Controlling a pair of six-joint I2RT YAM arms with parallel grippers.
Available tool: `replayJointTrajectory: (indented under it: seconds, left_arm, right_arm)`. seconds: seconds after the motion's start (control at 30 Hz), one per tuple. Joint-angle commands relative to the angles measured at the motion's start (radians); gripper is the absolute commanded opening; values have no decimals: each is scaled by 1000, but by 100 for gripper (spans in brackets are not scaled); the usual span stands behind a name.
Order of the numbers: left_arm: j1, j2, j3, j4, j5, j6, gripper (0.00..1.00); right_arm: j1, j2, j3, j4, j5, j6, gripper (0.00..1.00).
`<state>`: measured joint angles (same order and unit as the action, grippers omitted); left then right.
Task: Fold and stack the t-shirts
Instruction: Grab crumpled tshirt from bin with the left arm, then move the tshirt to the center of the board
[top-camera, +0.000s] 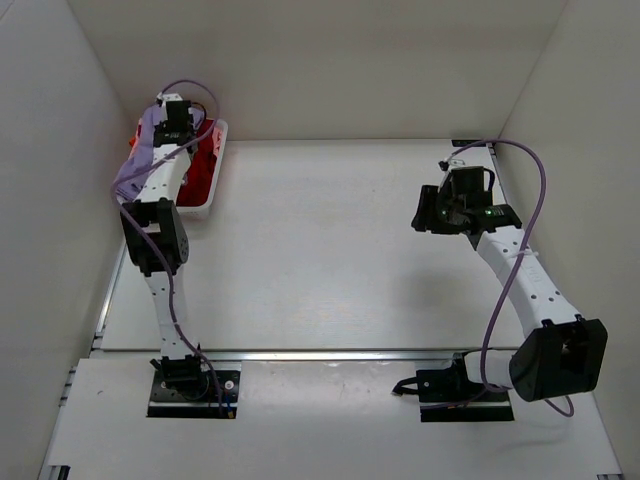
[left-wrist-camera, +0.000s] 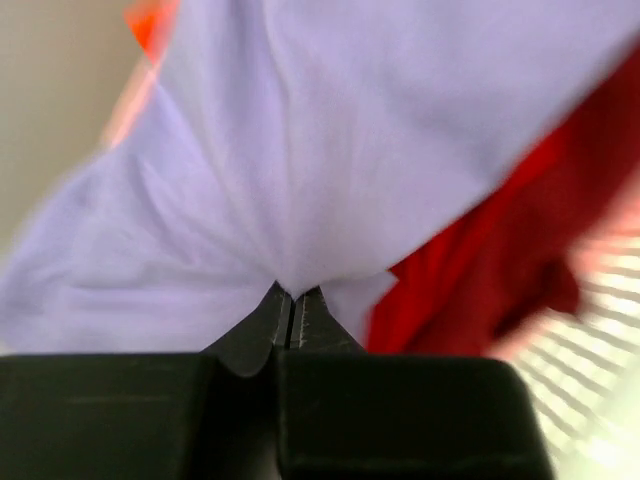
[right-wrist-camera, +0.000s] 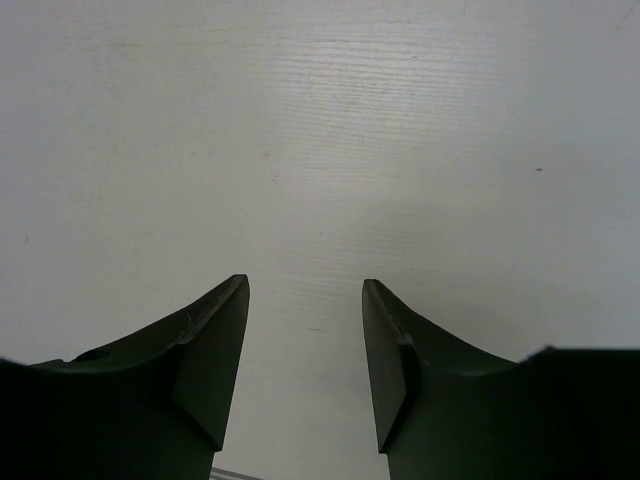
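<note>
1. A pale bench (top-camera: 330, 250) sits boxed in by plain white walls (top-camera: 300, 60), with a white tray (top-camera: 200, 208) in its far-left corner.
2. Several shirts are at that tray. The red shirt (top-camera: 207, 160) lies inside it, and the purple shirt (left-wrist-camera: 300, 150) lies over the red one and spills past the tray's left side under the left arm.
3. The left tool (left-wrist-camera: 291, 300) is pressed together, pinching a small gather of purple cloth at its very tips. Creases run into the pinch.
4. The right tool (right-wrist-camera: 305, 300) hangs spread and empty over bare bench on the right, well apart from the tray.
5. The step in hand looks like drawing the purple shirt out of the tray. No shirt is laid flat or folded, so the task is near its start.
6. The grip could slip. Only the tips hold a thin bunch, and the shirt's weight or a snag on the tray rim may pull it free.
7. The red shirt touches the purple one, so a quick pull may drag it along or shove the tray.
8. The wrist view is blurred and I cannot tell which part of the shirt is held. If it is mid-panel, the shirt will likely land crumpled and need spreading.
</note>
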<state>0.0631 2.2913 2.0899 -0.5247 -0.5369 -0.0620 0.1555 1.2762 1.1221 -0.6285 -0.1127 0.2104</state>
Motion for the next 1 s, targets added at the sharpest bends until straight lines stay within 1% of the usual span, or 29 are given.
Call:
replayJointTrajectory:
  seconds: [0.0,0.03,0.07,0.1,0.13,0.17,0.2,0.23,0.3,0.37,0.4,0.43,0.5,0.6,0.63,0.7,0.73,0.8,0.83,0.97]
  left_arm:
    - [-92,-315,-37,108,40,-1,0]
    - [-117,-399,-71,159,76,4,0]
    - [-171,-474,-79,170,115,31,0]
    - [-233,-501,-68,173,132,42,0]
    - [-299,-547,-18,151,185,56,0]
    - [-334,-568,8,134,222,62,0]
    - [-398,-587,100,86,251,62,0]
    - [-458,-595,123,75,249,83,0]
    - [-514,-651,148,65,273,71,0]
    - [-500,-705,124,66,394,-40,0]
    - [-467,-743,101,72,441,-88,0]
    - [-464,-766,60,87,466,-100,0]
    - [-476,-818,-28,101,465,-99,0]
    - [-474,-822,-117,66,558,-153,0]
    - [-485,-822,-161,48,560,-157,0]
    - [-497,-819,-316,57,571,-170,0]
    - [-494,-820,-362,78,571,-191,0]
    - [-480,-797,-502,101,580,-222,0]
    - [-485,-777,-531,101,589,-240,0]
    - [-447,-738,-753,166,606,-286,0]
  right_arm:
    - [25,-49,-15,47,-8,29,46]
    - [23,-58,-34,56,-8,38,46]
    - [26,-70,-44,61,-8,41,46]
    - [32,-78,-54,70,-11,47,46]
    - [30,-93,-71,76,-12,55,46]
    - [29,-106,-90,90,-13,58,47]
    - [29,-130,-113,90,-4,52,47]
    - [27,-138,-113,95,-7,52,47]
    - [10,-172,-133,96,8,49,47]
    - [-14,-219,-146,102,10,50,47]
    - [-22,-228,-139,107,8,40,47]
    - [-39,-250,-149,107,8,38,49]
    - [-49,-284,-157,111,5,27,48]
    - [-65,-302,-168,105,7,21,49]
    - [-65,-298,-173,105,2,23,49]
    - [-65,-311,-176,99,-5,21,49]
    - [-53,-305,-179,99,-5,24,49]
    - [-48,-302,-186,93,-1,32,50]
    - [-48,-296,-186,96,2,24,50]
    - [-46,-281,-199,111,-45,21,54]
